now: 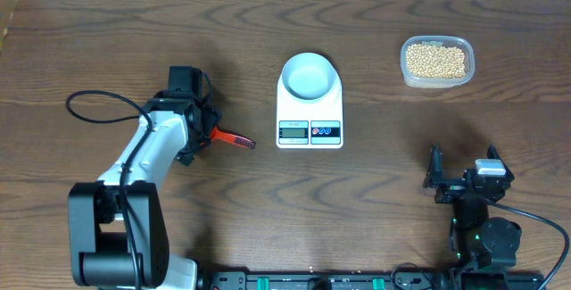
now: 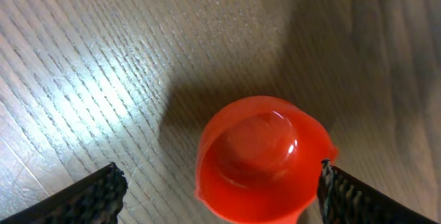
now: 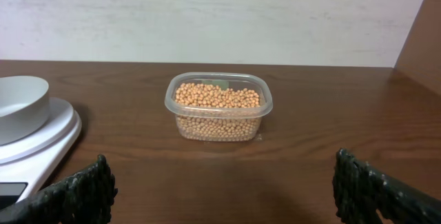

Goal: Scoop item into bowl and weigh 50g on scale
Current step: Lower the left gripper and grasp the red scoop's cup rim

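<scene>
Nearest, at the right, the right claw (image 3: 224, 176) sits well above the table (image 1: 107, 40), released and with nothing between its fingers. It faces the clear tub (image 3: 167, 101) at the far right, which is heaped with soybeans (image 1: 435, 60).

On the left, the left claw (image 2: 220, 174) hangs over the red scoop (image 2: 258, 155). It is released, with one finger on each side of the cup and no grip on it. The step in hand looks like picking up that scoop.

To do it well, the claw should centre first. The cup lies close to one finger (image 2: 344, 193) and well apart from the other. If the claw closes as it is, the near finger would likely push the scoop sideways across the smooth wood. Coming down until the fingers nearly meet the table and then clenching slowly should keep the cup level and its mouth up for the later dip into the beans.

Further back in the middle, the white scale (image 1: 310, 111) carries the pale bowl (image 1: 310, 76), which looks empty, so no weighing has begun.

The table is dark brown with a strong grain, and a bright patch of glare shows beneath the left wrist. A black cable (image 1: 89, 103) loops over it at the left. Beyond the far edge stands a plain white wall (image 3: 220, 17).
</scene>
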